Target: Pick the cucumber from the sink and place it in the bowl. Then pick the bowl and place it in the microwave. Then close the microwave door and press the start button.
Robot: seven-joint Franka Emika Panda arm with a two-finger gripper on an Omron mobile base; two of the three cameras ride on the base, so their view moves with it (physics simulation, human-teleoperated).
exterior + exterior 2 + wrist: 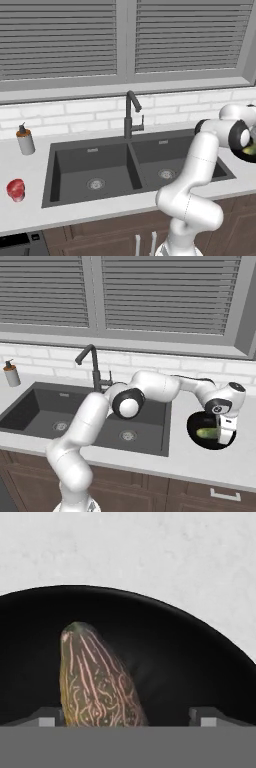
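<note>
The yellowish-green cucumber (206, 432) lies inside the small black bowl (192, 428), which stands on the counter just right of the dark double sink (40, 406). My gripper (222, 436) hangs right over the bowl, pointing down into it. In the hand view the cucumber (95, 677) rests on the bowl's black floor (190, 657), and my gripper (127, 717) is open. Its fingertips (47, 717) stand wide apart, one on each side of the cucumber. The left base view shows the bowl (248, 152) at the right edge, behind my forearm. The microwave is out of view.
A dark curved faucet (131, 112) rises behind the sink (100, 165). On the counter left of the sink stand a soap dispenser (24, 140) and a red round object (16, 189). A tiled wall and shuttered windows close the back. Cabinet fronts run below the counter edge.
</note>
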